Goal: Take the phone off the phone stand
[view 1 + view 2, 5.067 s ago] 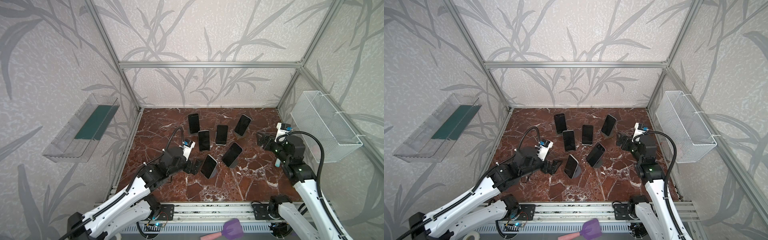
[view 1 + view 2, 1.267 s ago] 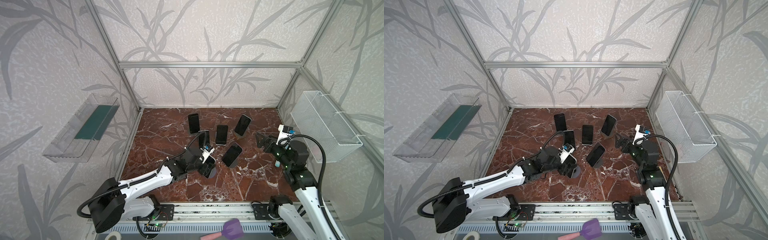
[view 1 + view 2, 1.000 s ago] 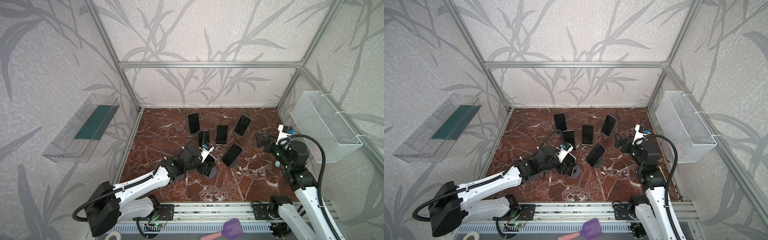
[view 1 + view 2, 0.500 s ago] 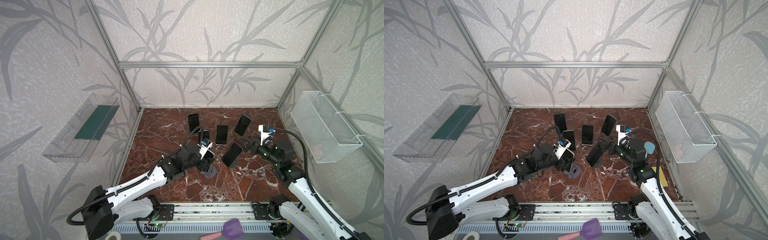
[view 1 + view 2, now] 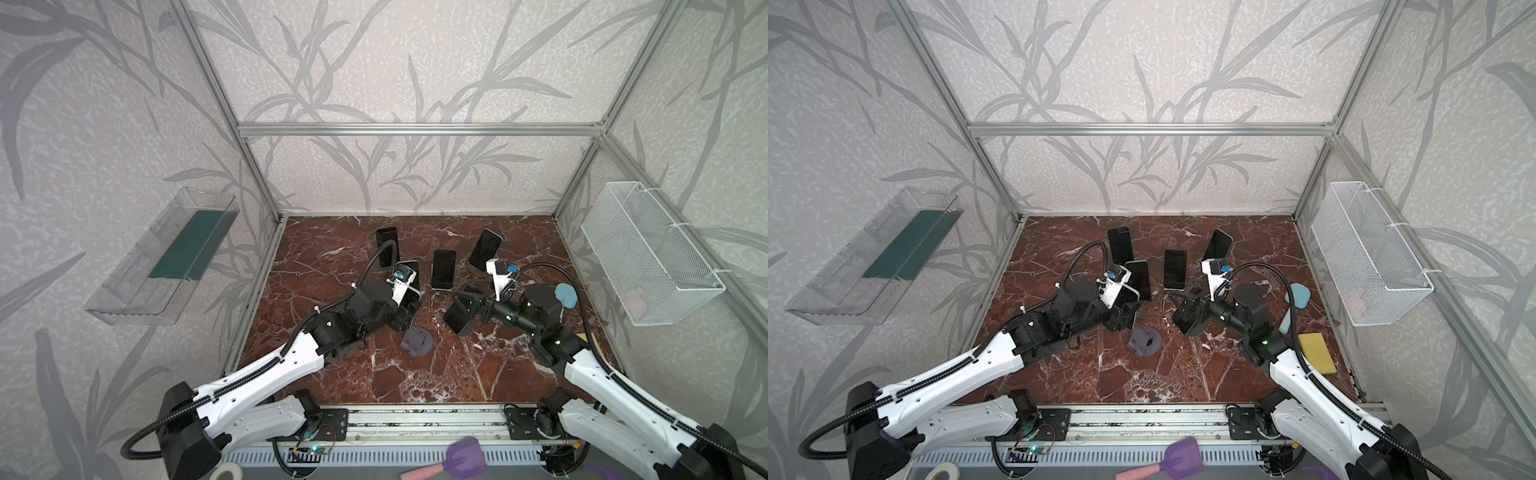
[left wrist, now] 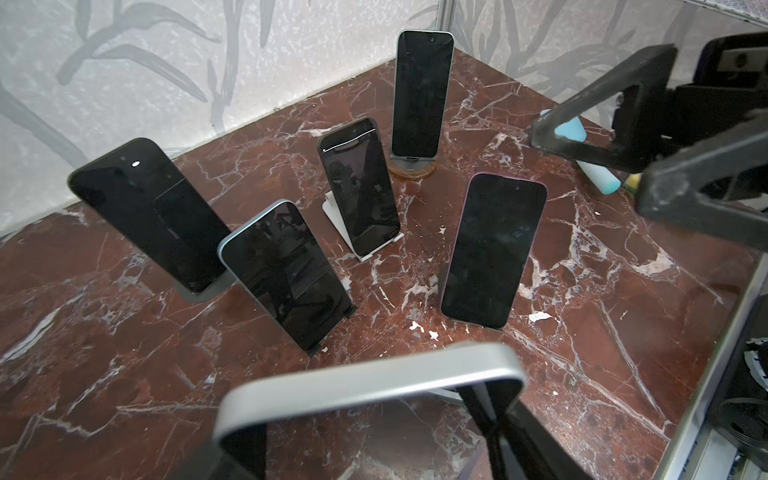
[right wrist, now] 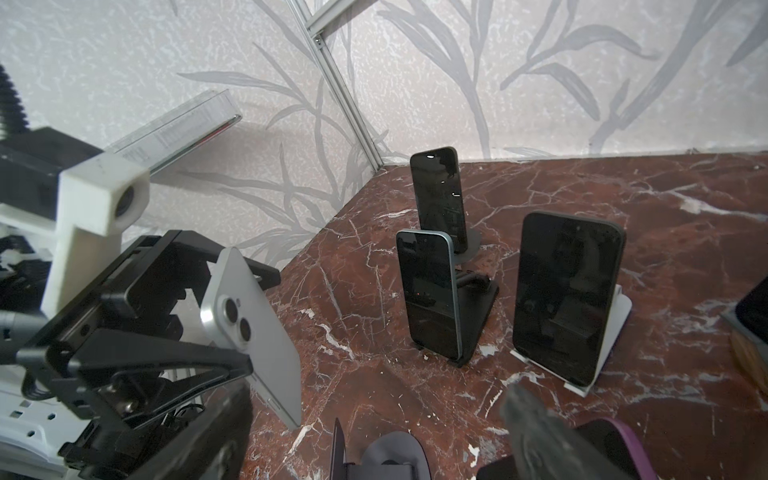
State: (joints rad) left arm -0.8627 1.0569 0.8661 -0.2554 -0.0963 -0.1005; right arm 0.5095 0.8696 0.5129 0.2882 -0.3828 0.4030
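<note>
Our left gripper pinches the silver phone by its edges, held clear of the grey phone stand sitting empty on the marble floor just beside it. Our right gripper hangs spread wide near a purple-edged phone.

Red-brown marble tabletop, white veins; 12 o'clock = back wall. Near centre, slightly toward 7: empty grey stand, round base flat on the marble. 11, far back: dark phone on grey round-base stand. 11, closer in: blue-edged phone on black stand. 12: black phone on white stand. 1: tall phone upright on wooden-disc stand. Just off centre toward 3: purple-edged phone, leaning back, support hidden. 3, toward the edge: blue spatula with a pale blue handle. 4: yellow sponge, lying flat.
</note>
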